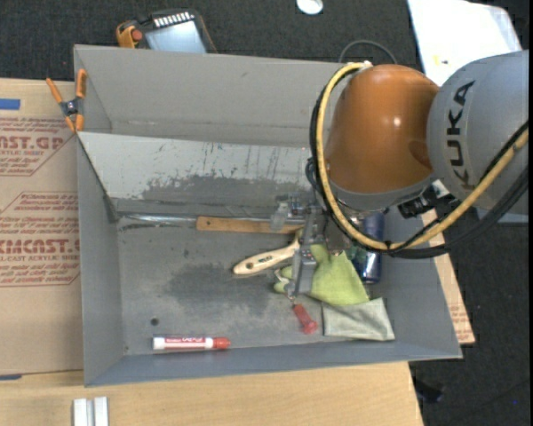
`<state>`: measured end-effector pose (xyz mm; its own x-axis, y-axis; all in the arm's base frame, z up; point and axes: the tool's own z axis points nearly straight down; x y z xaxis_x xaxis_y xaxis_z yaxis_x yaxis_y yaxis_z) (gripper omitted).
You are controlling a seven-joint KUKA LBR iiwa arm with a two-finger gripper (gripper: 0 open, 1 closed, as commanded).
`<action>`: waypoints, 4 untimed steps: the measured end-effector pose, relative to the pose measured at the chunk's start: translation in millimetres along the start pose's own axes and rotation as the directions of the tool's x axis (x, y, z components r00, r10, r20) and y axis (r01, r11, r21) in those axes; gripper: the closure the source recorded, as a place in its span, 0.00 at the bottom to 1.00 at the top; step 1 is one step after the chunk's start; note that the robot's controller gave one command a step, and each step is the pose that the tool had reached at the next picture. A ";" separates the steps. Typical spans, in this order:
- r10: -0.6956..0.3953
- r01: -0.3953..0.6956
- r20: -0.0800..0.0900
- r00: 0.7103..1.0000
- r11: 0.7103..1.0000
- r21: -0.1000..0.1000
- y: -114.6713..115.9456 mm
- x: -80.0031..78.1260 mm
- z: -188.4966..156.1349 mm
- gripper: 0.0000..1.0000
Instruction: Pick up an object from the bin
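In the camera view I am looking down into the grey bin (204, 149). The gripper (304, 260) is hanging low in the bin's right part, just over the place where the right end of a cream-coloured handled tool (262, 261) is meeting a yellow-green cloth (339, 282). I cannot tell how wide the gripper is standing. I am judging the cream tool to be light, stiff and rather smooth, so I am thinking of taking it across the narrow handle, near the middle, to keep it from tipping. The cloth is looking soft and would be needing a pinch on a raised fold. A wooden stick (235, 225) is lying behind them, and a red marker (191, 343) well apart at the front.
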<state>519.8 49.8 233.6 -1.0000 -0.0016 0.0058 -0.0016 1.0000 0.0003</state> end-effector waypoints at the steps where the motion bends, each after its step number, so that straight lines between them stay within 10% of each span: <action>1: 0.001 -0.001 0.007 1.000 1.000 -0.001 -0.3 -1.1 -4.5 0.00; 4: 0.054 -0.054 0.001 0.999 0.999 0.000 -11.7 14.8 68.1 0.00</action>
<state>504.6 38.1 165.6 -0.9986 0.0527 0.0045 0.0527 0.9986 0.0001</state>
